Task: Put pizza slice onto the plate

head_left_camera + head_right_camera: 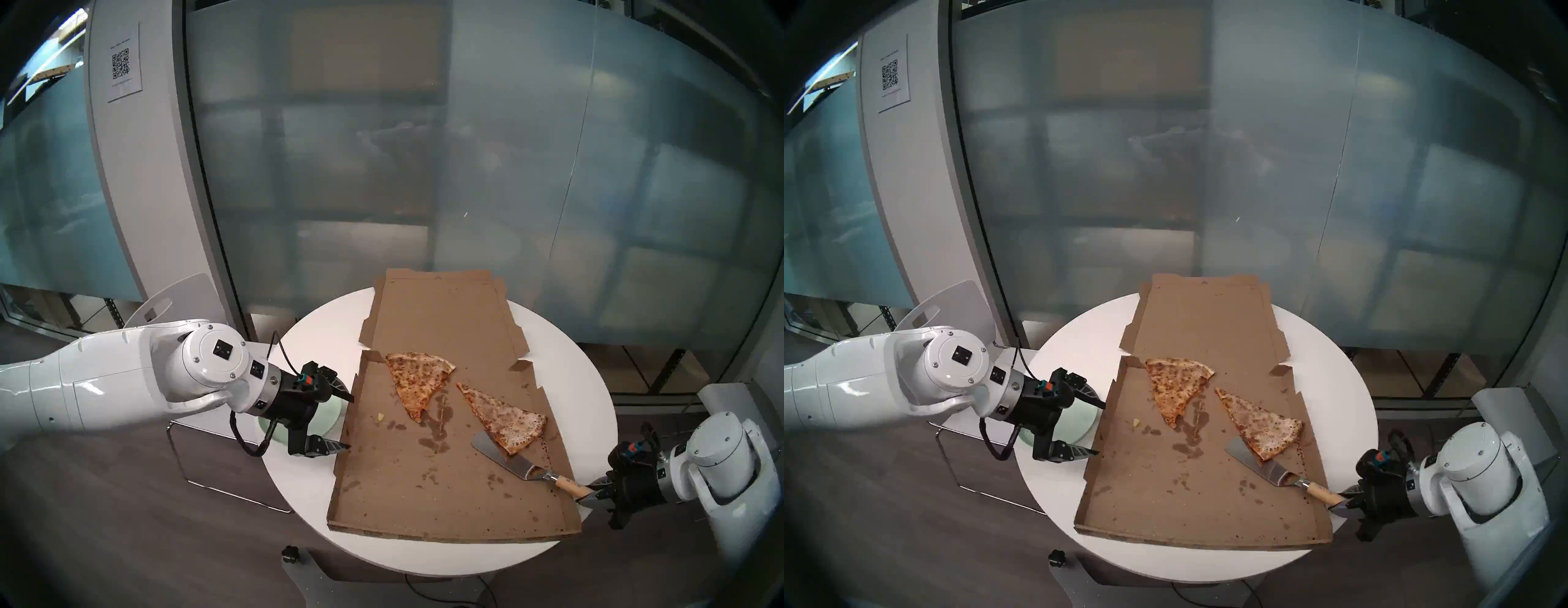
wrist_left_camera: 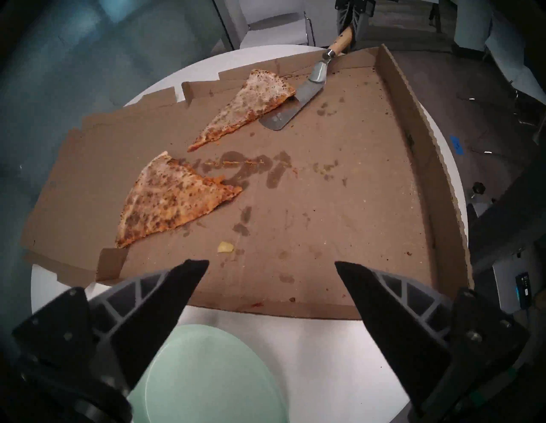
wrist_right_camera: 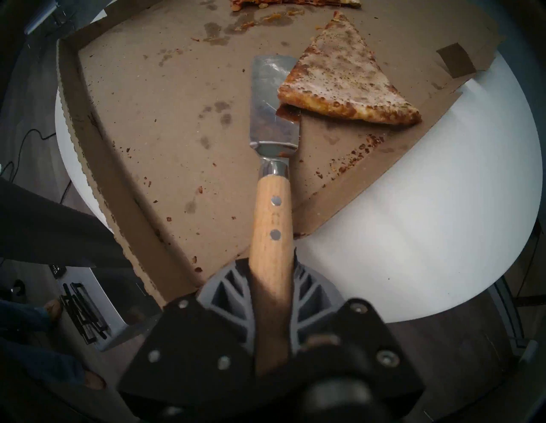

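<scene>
The pizza slice (image 1: 505, 418) (image 1: 1263, 424) (image 2: 251, 103) (image 3: 339, 79), pale with dark specks, lies at the right of the open cardboard box (image 1: 424, 488). My right gripper (image 1: 592, 494) (image 1: 1342, 501) (image 3: 273, 263) is shut on the wooden handle of a metal spatula (image 1: 500, 456) (image 1: 1255, 460) (image 2: 283, 109) (image 3: 266, 88). The blade's edge sits under the slice's near crust corner. The mint-green plate (image 1: 333, 414) (image 1: 1076, 420) (image 2: 206, 378) rests on the table left of the box. Just above it hangs my left gripper (image 1: 350, 422) (image 1: 1101, 429) (image 2: 271, 264), open and holding nothing.
A wider, browner slice (image 1: 413, 378) (image 2: 165, 201) lies further left in the box, with grease stains and a crumb (image 2: 225, 247) around it. The box covers most of the round white table (image 1: 305, 488). Its raised walls stand between plate and slices.
</scene>
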Robot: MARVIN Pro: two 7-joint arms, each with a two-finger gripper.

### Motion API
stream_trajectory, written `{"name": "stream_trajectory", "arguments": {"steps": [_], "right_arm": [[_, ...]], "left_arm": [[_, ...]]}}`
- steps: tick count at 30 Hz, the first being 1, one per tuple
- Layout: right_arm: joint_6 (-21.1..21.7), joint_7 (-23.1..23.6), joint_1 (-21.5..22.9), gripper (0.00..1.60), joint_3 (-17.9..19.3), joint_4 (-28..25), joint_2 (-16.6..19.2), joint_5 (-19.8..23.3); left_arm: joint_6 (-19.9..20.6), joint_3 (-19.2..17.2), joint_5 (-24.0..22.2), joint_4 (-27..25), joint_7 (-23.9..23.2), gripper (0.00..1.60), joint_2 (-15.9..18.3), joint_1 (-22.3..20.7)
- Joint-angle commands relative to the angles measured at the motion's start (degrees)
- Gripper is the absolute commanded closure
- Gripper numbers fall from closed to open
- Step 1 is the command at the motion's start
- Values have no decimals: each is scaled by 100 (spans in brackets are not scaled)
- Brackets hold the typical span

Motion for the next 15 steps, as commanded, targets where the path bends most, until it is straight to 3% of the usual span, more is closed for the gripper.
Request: {"name": "stream_trajectory", "arguments": {"steps": [1, 15], "right_arm": [[11, -95, 51, 160, -1, -72, -58, -15], [177, -328, 163, 160, -154, -184, -261, -6]], "left_arm": [[28, 36, 30, 18, -43, 0, -375, 9], [188, 276, 300, 151, -363, 0, -800, 53]]}}
